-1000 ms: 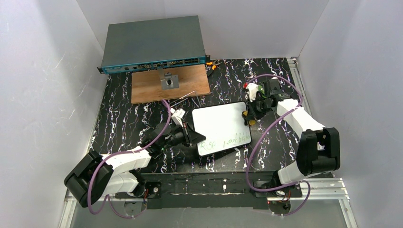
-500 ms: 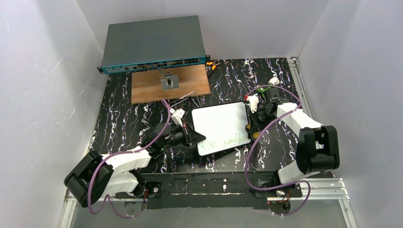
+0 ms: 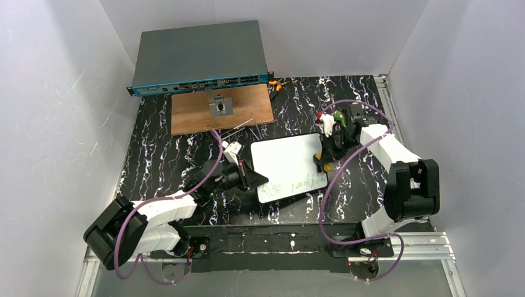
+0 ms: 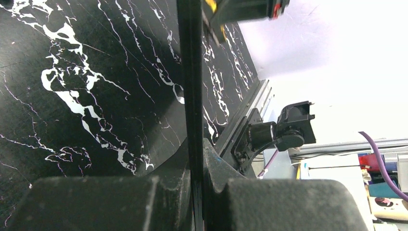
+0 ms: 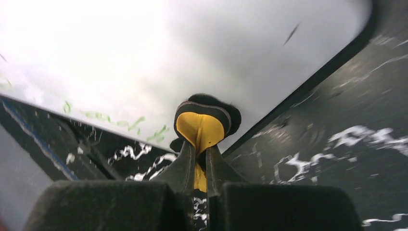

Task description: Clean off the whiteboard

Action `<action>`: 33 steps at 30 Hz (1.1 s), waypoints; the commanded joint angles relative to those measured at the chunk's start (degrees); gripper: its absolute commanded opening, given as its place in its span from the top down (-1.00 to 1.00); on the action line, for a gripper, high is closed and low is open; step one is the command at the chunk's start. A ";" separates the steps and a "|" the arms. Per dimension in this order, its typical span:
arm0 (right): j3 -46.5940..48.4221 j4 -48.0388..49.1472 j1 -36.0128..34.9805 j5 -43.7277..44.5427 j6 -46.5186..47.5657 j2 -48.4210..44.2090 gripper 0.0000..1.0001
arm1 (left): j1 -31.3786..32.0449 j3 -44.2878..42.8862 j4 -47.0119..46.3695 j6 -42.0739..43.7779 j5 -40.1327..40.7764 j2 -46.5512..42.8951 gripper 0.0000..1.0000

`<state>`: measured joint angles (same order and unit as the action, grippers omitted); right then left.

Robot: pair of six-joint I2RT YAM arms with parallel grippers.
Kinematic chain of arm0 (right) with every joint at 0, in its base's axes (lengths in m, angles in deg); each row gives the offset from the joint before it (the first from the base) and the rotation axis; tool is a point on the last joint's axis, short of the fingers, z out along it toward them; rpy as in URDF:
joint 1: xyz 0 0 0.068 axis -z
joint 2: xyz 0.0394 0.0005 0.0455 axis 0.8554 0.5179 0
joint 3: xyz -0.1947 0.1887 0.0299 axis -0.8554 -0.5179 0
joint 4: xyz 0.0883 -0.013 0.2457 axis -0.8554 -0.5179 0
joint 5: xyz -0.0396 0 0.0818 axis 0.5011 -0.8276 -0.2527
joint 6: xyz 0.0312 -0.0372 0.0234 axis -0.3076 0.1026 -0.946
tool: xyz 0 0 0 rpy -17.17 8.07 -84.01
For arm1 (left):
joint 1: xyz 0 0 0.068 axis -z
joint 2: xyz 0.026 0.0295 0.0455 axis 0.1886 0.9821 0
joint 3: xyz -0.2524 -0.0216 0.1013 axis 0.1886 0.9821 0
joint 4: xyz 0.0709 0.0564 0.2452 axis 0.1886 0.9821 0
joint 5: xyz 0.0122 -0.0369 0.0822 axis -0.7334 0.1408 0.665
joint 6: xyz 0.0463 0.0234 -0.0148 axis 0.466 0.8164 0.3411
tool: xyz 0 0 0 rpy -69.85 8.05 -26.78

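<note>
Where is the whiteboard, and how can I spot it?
Look at the black marbled table. Above it, near its middle, the left gripper holds the whiteboard. It is the only flat white thing there, with green writing along its near edge, unlike the brown wooden panel farther back.

**Whiteboard part bare, green scrawl along its near edge**

The whiteboard (image 3: 288, 162) is held face up by the left gripper above the black marbled table (image 3: 161, 161), about mid-table and a touch right of centre. It is turned slightly askew, its right end farther back than its left. It is a small white rectangle with a thin black rim and rounded corners. The far part is bare white. A line of green handwriting (image 3: 292, 184) runs along the near long edge.
</note>
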<state>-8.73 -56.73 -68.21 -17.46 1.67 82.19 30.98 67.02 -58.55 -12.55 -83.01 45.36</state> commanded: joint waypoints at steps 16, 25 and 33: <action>-2.09 2.86 0.65 -0.95 0.04 -0.06 0.97 | 0.26 -0.63 -7.91 1.18 -1.29 -1.68 1.00; -1.12 7.50 -11.59 -5.19 3.42 -5.39 0.97 | 0.33 -2.21 -9.06 -0.27 -2.49 1.25 1.00; 8.81 9.92 -25.15 0.61 1.32 -1.16 0.97 | 0.30 -2.89 -7.76 -0.91 -2.05 0.91 1.00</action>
<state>-3.66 -50.48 -89.15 -19.15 3.64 79.17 30.89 67.00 -60.63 -14.08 -82.75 47.37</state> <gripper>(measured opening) 0.086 0.043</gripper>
